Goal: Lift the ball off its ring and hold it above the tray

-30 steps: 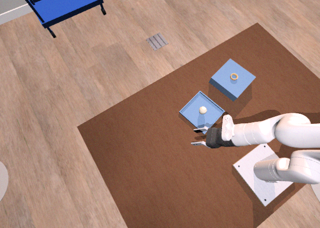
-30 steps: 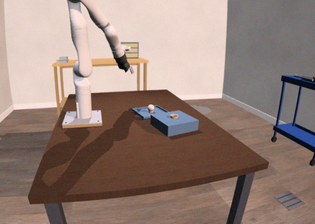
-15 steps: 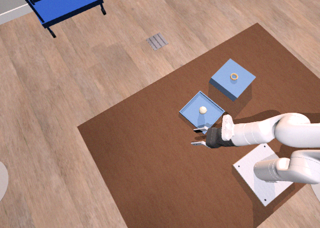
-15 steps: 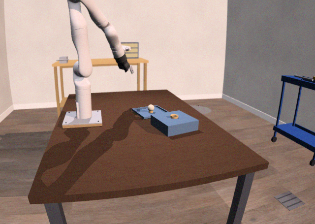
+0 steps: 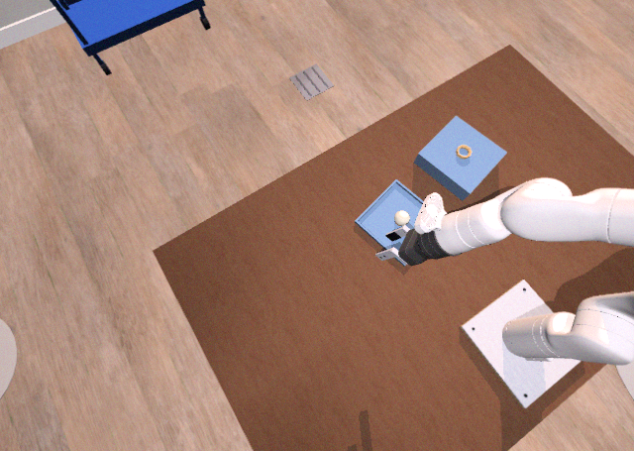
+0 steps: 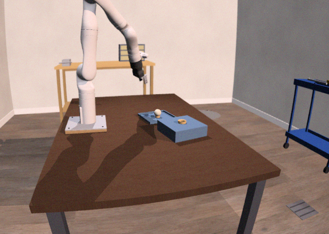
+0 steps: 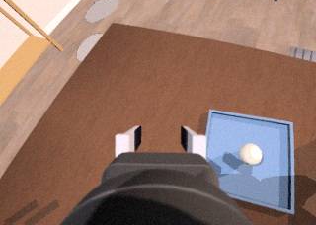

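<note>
Ball (image 6: 157,111) is seen resting on its ring in the shallow tray (image 6: 145,118), near the middle of the counter (image 6: 148,173); in the top view the ball (image 5: 401,216) lies inside the tray (image 5: 375,215), and in the wrist view the ball (image 7: 251,153) is found right of centre in the tray (image 7: 291,161). Going from left to right in the exterior view, the base plate (image 6: 102,127) is met first, then the arm (image 6: 89,53) rising from it and bending over toward the tray, then the tray, and just beside it the higher stand (image 6: 185,131) with an empty ring (image 6: 182,121) on top. The fingers are spread wide with nothing between them, and they are held high above the counter, well apart from the ball. In the wrist view the right finger is seen over the tray's left edge, the ball being to its right. A blue cart (image 6: 309,111) is seen at the far right.
</note>
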`<state>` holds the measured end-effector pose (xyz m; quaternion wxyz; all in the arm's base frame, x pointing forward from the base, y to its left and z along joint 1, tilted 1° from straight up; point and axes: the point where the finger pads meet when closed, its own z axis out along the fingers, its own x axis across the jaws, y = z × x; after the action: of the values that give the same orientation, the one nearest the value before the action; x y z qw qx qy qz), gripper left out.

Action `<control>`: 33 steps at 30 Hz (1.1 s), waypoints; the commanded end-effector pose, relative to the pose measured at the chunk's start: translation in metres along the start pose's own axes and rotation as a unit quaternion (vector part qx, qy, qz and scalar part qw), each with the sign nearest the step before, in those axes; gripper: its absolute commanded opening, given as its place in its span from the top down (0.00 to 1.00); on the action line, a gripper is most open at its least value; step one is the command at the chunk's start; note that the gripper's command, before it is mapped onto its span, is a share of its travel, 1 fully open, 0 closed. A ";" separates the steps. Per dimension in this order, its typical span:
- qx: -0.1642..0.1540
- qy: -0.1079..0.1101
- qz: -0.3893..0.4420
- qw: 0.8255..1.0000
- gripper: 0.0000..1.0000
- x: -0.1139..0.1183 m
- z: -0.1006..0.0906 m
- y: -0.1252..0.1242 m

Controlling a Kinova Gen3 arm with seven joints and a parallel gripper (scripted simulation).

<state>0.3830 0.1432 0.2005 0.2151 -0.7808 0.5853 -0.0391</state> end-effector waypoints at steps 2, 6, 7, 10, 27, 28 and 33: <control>-0.057 0.033 0.064 0.996 0.00 0.047 0.027 -0.001; -0.107 0.076 0.132 0.982 0.00 0.102 0.040 0.008; -0.118 0.087 0.146 0.978 0.00 0.114 0.042 0.010; -0.143 0.115 0.180 0.966 0.00 0.144 0.045 0.018; -0.162 0.141 0.208 0.954 0.00 0.170 0.046 0.026; -0.162 0.141 0.208 0.954 0.00 0.170 0.046 0.026; -0.162 0.141 0.208 0.954 0.00 0.170 0.048 0.027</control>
<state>0.4268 -0.0070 0.1155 0.0043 -0.6530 0.7573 -0.0076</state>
